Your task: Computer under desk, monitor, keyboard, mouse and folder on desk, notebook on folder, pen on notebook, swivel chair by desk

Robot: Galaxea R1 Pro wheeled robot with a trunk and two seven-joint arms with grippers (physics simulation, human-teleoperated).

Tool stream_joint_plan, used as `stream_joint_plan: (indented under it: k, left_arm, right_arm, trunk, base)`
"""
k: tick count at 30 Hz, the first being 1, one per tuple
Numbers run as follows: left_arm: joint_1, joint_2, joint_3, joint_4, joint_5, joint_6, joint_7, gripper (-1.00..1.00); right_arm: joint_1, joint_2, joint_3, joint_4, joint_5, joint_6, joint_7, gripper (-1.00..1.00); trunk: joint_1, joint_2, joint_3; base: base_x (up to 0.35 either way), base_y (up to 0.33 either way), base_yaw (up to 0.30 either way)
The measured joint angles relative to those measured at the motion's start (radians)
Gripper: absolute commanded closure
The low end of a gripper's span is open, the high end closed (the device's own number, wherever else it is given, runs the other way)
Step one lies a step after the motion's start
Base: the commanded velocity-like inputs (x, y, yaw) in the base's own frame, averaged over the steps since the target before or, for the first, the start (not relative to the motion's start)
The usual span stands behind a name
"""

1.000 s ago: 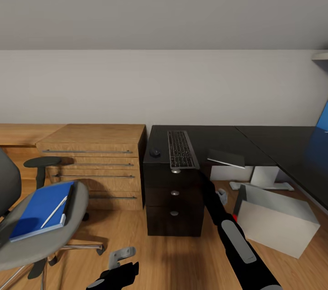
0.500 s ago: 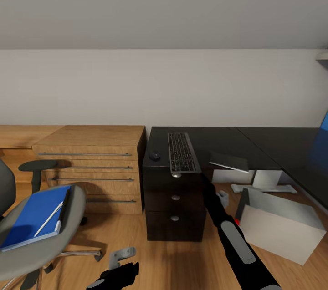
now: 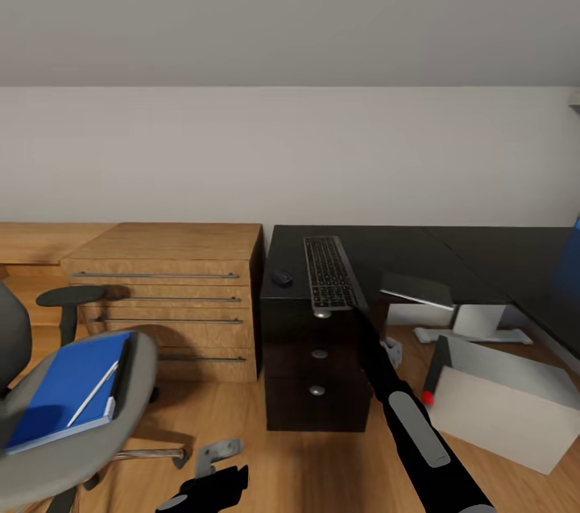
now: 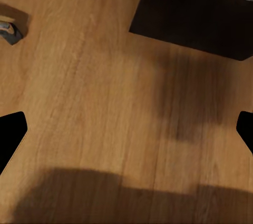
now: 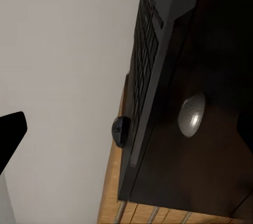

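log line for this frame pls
phase: approach | keyboard, mouse: on desk | folder, pen: on swivel chair | left hand: open, empty

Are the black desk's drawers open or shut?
Shut. The three drawers sit flush in the desk front, with the silver knobs lined up one above another.

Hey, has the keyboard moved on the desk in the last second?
No. The keyboard keeps its place beside the mouse at the front edge of the desk; the whole view shifted, so the camera moved.
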State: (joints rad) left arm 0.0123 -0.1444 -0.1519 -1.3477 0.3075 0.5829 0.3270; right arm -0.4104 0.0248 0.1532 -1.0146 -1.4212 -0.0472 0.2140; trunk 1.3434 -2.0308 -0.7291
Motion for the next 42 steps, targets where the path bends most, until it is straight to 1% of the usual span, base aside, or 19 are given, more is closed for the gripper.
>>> stream_joint_plan:
  k: [6, 11, 20, 25, 27, 30, 42]
  left_arm:
    - [0.0, 0.0, 0.0, 0.009, 0.0, -0.001, 0.0, -1.0]
    - [0.0, 0.0, 0.0, 0.012, 0.0, -0.001, 0.0, -1.0]
    - [0.0, 0.0, 0.0, 0.018, 0.0, -0.001, 0.0, -1.0]
    - [0.0, 0.001, 0.0, 0.018, 0.0, -0.001, 0.0, -1.0]
    - [0.0, 0.001, 0.0, 0.018, 0.0, -0.001, 0.0, -1.0]
    - [0.0, 0.002, 0.0, 0.018, -0.001, -0.001, 0.0, -1.0]
    - [0.0, 0.002, 0.0, 0.018, -0.001, -0.001, 0.0, -1.0]
  right_arm:
    - [0.0, 0.0, -0.001, 0.0, 0.0, 0.0, 0.0, -1.0]
    - [0.0, 0.0, 0.0, 0.0, 0.0, 0.0, 0.0, -1.0]
    - [0.0, 0.0, -0.002, 0.0, 0.002, 0.0, 0.0, -1.0]
    - [0.0, 0.0, -0.003, 0.001, 0.002, -0.001, -0.003, -1.0]
    - [0.0, 0.0, -0.004, 0.01, 0.002, -0.001, -0.006, -1.0]
    - [0.0, -0.001, -0.006, 0.049, 0.002, 0.0, -0.009, -1.0]
    - [-0.001, -0.002, -0.007, 0.08, 0.002, 0.0, -0.009, -1.0]
  trunk:
    - [0.0, 0.0, 0.0]
    - [0.0, 0.0, 0.0]
    - [0.0, 0.0, 0.0]
    - [0.0, 0.0, 0.0]
    - [0.0, 0.0, 0.0]
    - [0.0, 0.0, 0.0]
    - [0.0, 0.0, 0.0]
  base:
    - [0.0, 0.06, 0.0]
    - [0.166, 0.052, 0.0]
    - [0.039, 0.005, 0.0]
    - [0.195, 0.0, 0.0]
    - [0.077, 0.0, 0.0]
    - [0.022, 0.0, 0.0]
    - [0.002, 0.0, 0.0]
